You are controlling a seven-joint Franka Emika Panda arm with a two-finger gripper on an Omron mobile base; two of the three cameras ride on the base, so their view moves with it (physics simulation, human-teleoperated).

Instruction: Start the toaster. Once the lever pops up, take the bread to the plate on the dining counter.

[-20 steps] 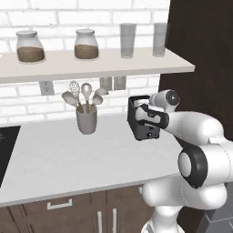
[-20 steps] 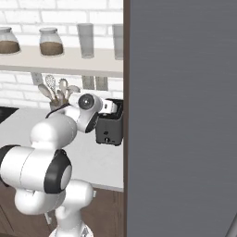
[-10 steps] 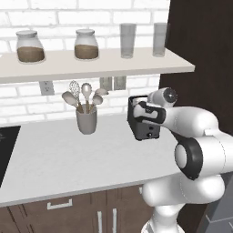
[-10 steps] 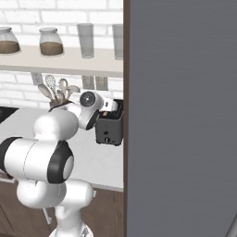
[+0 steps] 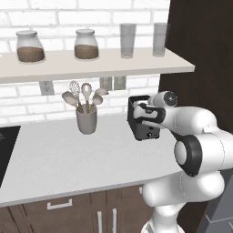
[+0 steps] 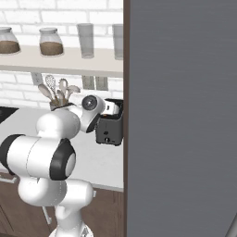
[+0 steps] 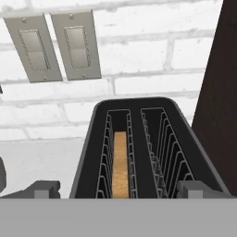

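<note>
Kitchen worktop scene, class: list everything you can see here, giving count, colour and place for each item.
toaster: one, black, on the worktop by the dark cabinet
bread: one slice, golden-tan, in the toaster's left slot
utensil cup: one, grey, holding spoons and a whisk, left of the toaster
jars: two, glass with brown contents, on the shelf
glasses: two, clear, on the shelf
wall plates: three, grey, on the brick wall behind the toaster
end effector: one, dark tips, open, above the toaster

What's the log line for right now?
gripper: open, above toaster | bread: in left slot | lever: not seen
</note>
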